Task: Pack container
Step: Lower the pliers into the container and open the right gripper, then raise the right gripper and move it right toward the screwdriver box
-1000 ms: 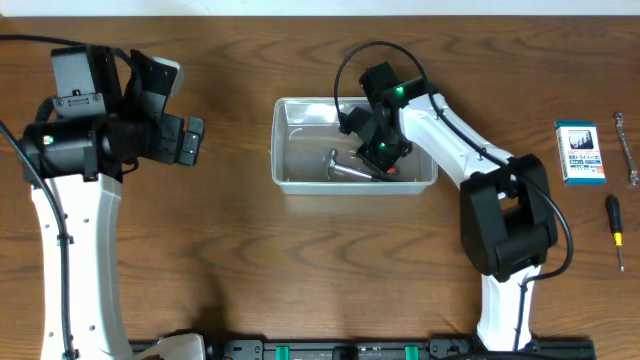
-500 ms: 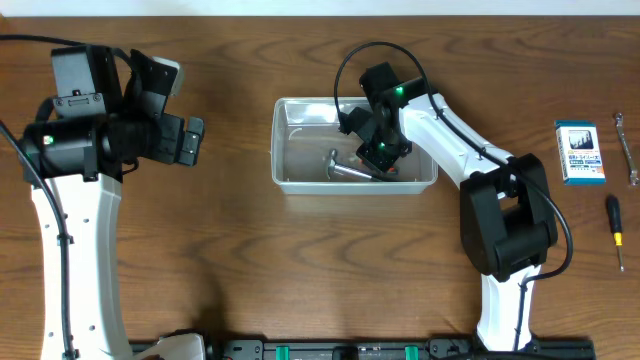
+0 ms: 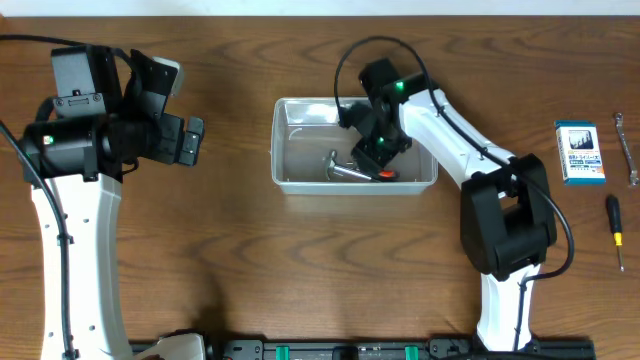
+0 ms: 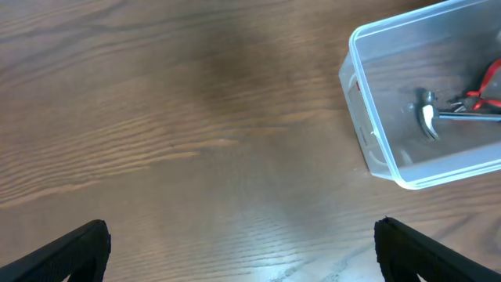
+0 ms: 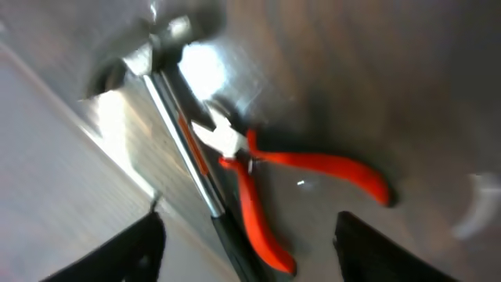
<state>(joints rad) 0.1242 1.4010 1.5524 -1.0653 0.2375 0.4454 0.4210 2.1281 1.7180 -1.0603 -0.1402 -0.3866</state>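
A clear plastic container [image 3: 300,102] [image 4: 362,86], rectangular with rounded corners and a thick rim, sits upright and lidless on the wooden table [image 3: 230,250], near mid-table toward the far edge. Inside, toward its right end, lie a metal hammer [image 3: 345,168] [image 5: 184,141] and red-handled pliers [image 3: 385,176] [image 5: 313,166], side by side.

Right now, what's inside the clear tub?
A hammer and red-handled pliers lie on the tub floor, the pliers' nose against the hammer's shaft. From overhead, the open right pincer above them hides most of the pliers and the hammer's grip.
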